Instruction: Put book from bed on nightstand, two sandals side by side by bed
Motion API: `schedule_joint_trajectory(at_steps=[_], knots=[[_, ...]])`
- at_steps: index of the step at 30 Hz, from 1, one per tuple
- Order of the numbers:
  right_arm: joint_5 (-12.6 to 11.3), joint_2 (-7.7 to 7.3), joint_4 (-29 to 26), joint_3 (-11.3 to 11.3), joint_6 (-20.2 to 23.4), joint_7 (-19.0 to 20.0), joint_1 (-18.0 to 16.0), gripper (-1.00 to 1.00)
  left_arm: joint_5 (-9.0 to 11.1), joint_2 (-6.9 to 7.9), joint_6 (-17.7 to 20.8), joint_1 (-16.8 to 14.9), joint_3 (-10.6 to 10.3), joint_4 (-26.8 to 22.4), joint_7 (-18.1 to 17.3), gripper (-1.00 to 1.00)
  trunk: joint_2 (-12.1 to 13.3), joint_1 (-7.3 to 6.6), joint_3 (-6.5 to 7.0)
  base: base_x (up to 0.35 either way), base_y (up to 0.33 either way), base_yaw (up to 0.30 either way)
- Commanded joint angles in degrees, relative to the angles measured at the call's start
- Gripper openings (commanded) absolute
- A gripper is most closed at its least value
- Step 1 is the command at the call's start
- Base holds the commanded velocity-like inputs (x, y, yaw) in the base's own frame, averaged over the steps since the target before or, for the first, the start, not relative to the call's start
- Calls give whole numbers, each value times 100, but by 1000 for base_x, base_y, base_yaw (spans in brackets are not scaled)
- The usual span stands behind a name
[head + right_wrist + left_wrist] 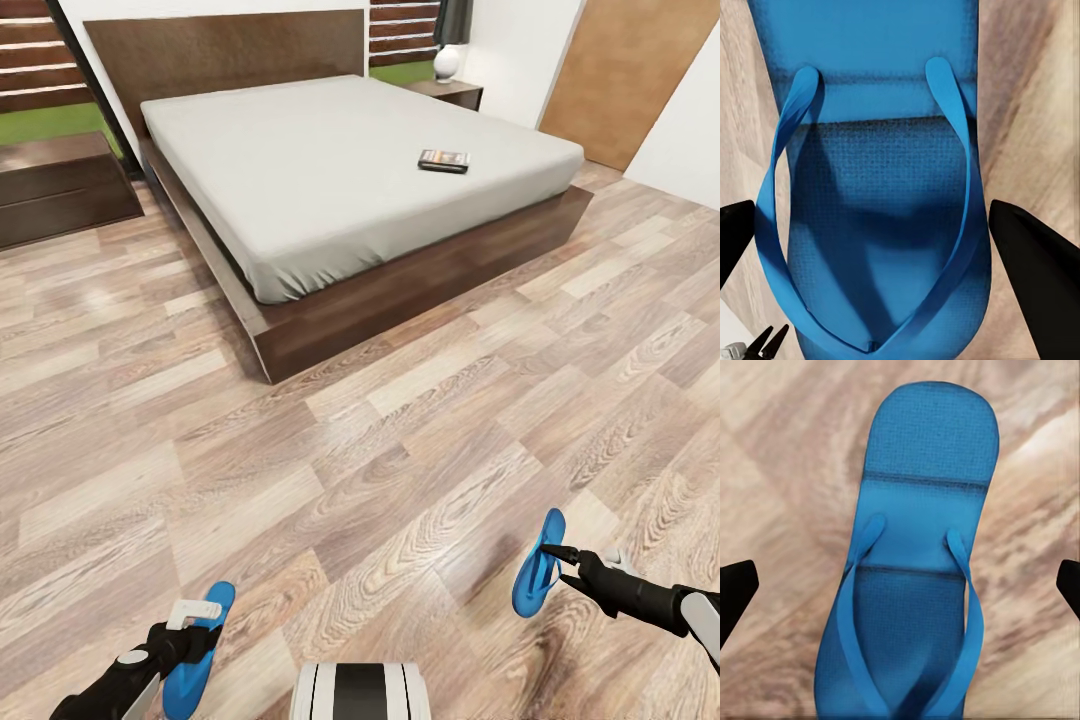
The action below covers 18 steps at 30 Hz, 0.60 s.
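Home bedroom: low double bed with light-grey mattress and dark wood frame [330,170], dark brown wooden nightstand [55,185] beside it, light wood-plank floor [380,450], white walls.

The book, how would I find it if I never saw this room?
Find the big bed with the grey mattress. Near its right edge, toward the foot, lies the book, small, flat and dark. It is the sole thing on the mattress.
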Motion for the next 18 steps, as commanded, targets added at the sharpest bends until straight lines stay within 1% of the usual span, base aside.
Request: schedule_joint_trajectory(at_steps=[1,14,17,18], knots=[[-3,2,0,-18,38,15,-3,-100,33,6,-12,-3,-45,2,-1,100,-3,1,-26,0,0,0],[-3,2,0,-18,38,15,-3,-100,33,5,-15,-3,-43,2,1,100,-20,35,-314,0,0,0],[-3,2,0,-18,38,15,-3,-100,33,4,-15,-3,-42,2,2,100,-20,35,-314,0,0,0],[-3,2,0,-18,38,15,-3,-100,33,5,-15,-3,-42,2,3,100,-22,37,-336,0,0,0]])
